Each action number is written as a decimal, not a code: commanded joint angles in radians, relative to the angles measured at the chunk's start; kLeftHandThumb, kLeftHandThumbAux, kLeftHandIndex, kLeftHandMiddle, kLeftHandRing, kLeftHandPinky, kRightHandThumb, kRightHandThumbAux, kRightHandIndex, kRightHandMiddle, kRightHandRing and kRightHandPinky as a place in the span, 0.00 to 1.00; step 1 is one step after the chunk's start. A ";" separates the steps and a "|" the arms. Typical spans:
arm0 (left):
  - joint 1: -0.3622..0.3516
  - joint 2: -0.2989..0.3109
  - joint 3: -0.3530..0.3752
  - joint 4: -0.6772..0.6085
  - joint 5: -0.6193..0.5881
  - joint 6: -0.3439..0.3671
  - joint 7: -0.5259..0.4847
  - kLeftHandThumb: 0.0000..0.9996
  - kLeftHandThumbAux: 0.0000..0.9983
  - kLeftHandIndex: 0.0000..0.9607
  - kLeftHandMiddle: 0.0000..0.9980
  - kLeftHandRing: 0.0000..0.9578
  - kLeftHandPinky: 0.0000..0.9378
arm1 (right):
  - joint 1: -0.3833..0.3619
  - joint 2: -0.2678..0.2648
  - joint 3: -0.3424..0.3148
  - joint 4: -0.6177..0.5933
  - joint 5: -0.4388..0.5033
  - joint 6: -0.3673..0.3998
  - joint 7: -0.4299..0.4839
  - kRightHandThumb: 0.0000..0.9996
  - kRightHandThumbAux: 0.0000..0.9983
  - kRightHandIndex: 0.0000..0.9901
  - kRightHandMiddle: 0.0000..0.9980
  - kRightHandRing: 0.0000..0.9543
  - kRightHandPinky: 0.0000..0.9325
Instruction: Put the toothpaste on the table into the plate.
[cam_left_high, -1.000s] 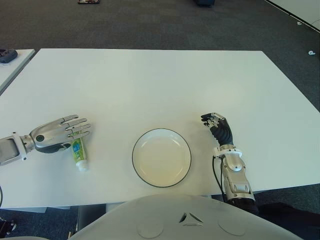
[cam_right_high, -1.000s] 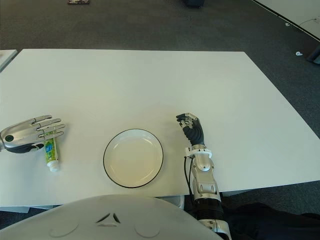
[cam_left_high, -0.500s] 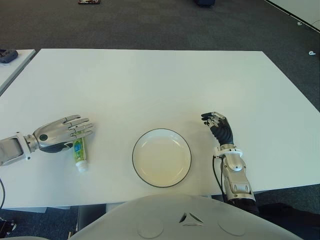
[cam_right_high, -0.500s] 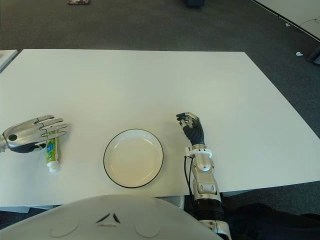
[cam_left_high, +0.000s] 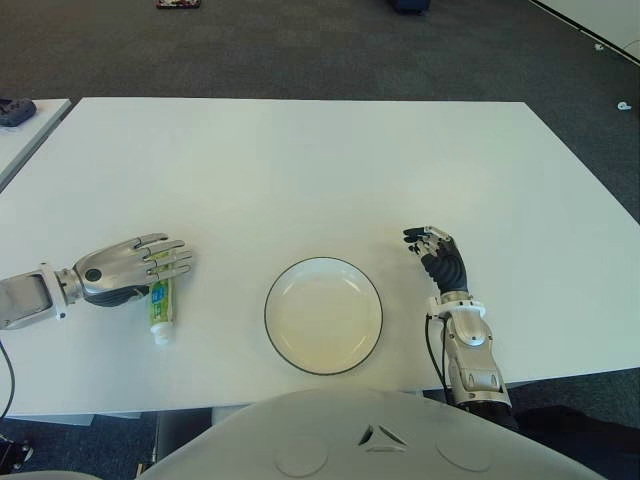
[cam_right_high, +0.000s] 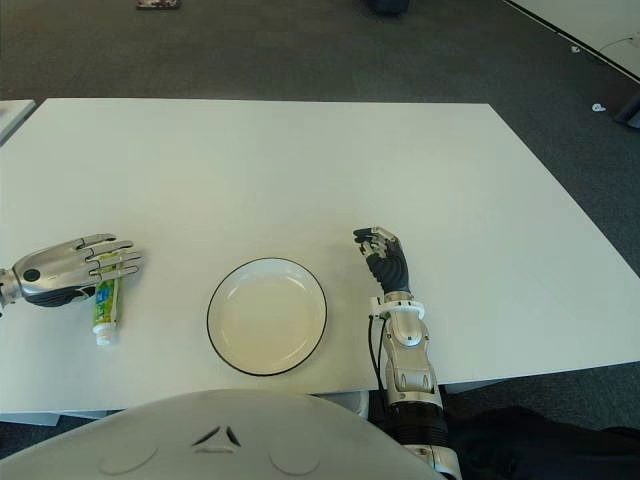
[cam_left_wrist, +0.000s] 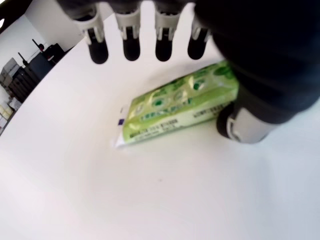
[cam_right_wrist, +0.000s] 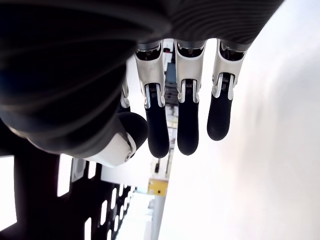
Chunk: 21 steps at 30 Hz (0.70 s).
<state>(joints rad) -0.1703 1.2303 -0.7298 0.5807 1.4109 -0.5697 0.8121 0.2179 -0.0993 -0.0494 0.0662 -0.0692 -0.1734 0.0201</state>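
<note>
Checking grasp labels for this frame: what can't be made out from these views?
- Toothpaste: in the eye views its upper end is hidden under the left hand.
- Contact: in the left wrist view the thumb shows beside the tube; touching or apart is unclear.
- Right hand, right of the plate: whether it touches the table cannot be told.
</note>
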 joint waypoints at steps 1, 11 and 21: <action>0.030 -0.064 -0.067 0.016 0.028 -0.046 -0.023 0.39 0.57 0.00 0.00 0.00 0.03 | 0.007 0.004 -0.002 -0.004 0.016 0.004 0.006 0.69 0.73 0.43 0.38 0.36 0.37; -0.020 -0.107 -0.154 0.095 0.115 -0.006 0.034 0.44 0.57 0.00 0.00 0.00 0.05 | 0.010 0.007 -0.007 -0.005 0.024 0.002 0.006 0.69 0.73 0.43 0.38 0.36 0.39; -0.062 -0.101 -0.213 0.103 0.149 0.011 0.055 0.45 0.57 0.09 0.12 0.12 0.21 | 0.013 0.007 -0.005 -0.008 0.021 0.009 0.000 0.69 0.73 0.43 0.37 0.36 0.39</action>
<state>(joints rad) -0.2734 1.1879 -0.8574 0.6694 1.4796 -0.5411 0.9029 0.2289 -0.0968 -0.0545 0.0603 -0.0517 -0.1740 0.0233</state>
